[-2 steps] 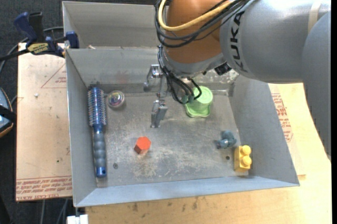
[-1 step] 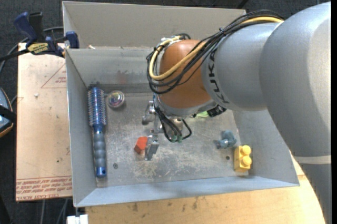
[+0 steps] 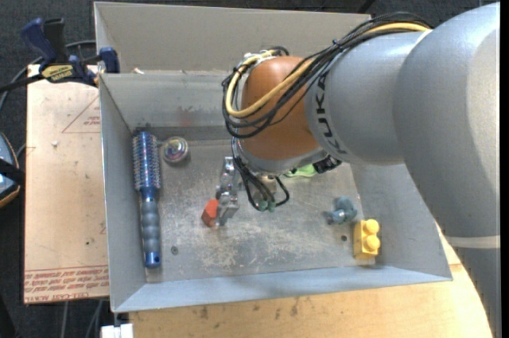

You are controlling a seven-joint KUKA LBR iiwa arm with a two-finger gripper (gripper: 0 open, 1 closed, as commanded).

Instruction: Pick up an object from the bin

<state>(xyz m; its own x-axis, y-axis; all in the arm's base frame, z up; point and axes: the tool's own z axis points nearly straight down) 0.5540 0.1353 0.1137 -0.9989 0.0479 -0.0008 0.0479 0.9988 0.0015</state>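
Reaching in from three o'clock, the grey arm [image 3: 413, 90] hangs over the middle of the metal bin [image 3: 278, 253], its wrist wrapped in an orange cover [image 3: 274, 110] with yellow and black cables [image 3: 235, 94] looped round it. Black lettering runs along the grey link beside the cover; "UKA" reads plainly, the start of the word crossed by cables. The gripper [image 3: 227, 209] points down to the bin floor near its centre, and a small red-orange block [image 3: 209, 214] lies right against its tip at nine o'clock of it. Whether the gripper is spread wide, narrow or closed on that block cannot be told. A blue hairbrush [image 3: 147, 193] lies lengthwise along the wall at nine o'clock. A round silvery disc [image 3: 174, 151] sits near the brush head at ten o'clock. Well apart, at four o'clock, a small grey-blue piece [image 3: 342, 211] lies near a yellow toy brick [image 3: 367, 238].
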